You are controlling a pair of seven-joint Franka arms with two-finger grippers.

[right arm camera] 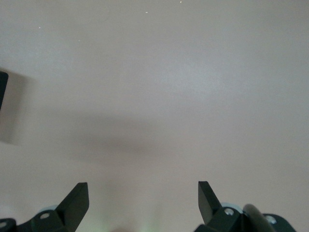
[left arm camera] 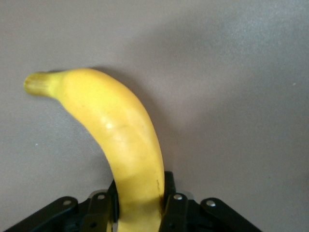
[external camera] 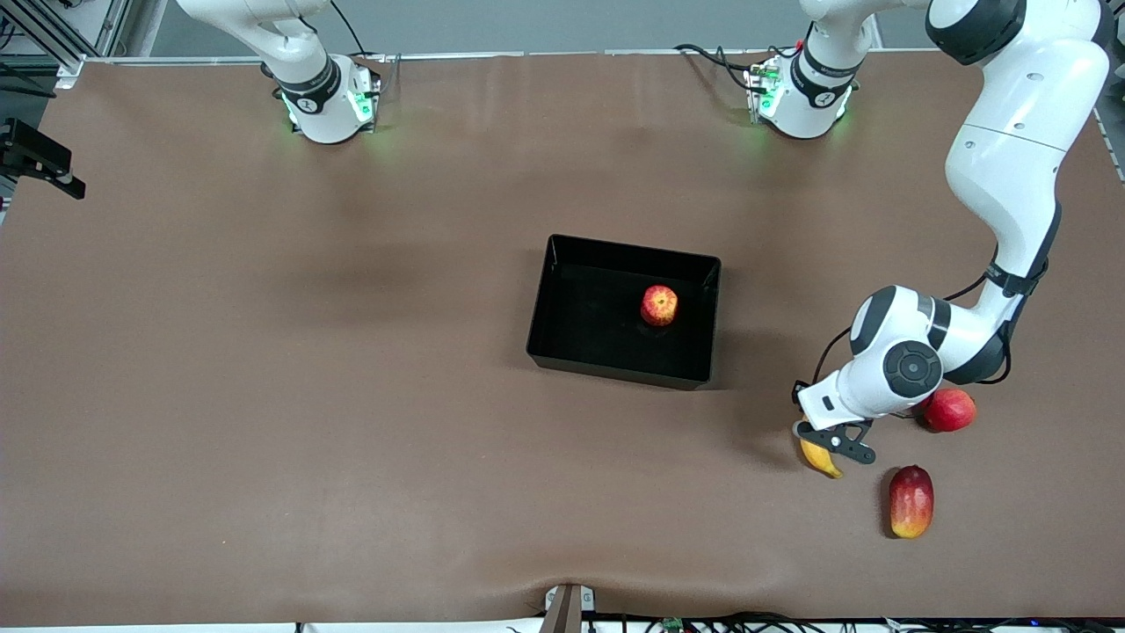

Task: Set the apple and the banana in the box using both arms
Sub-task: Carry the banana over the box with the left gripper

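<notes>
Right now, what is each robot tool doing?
Left tool: shut on the banana.
Right tool: open, holding nothing.

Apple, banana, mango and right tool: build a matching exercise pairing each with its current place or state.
Things:
1. apple
2. banana
3. mango
4. right tool

States:
A. open above bare table
B. between the left tool's fingers
C. inside the black box
D. on the table, nearest the front camera

Pairs: 1-C, 2-B, 3-D, 4-A
</notes>
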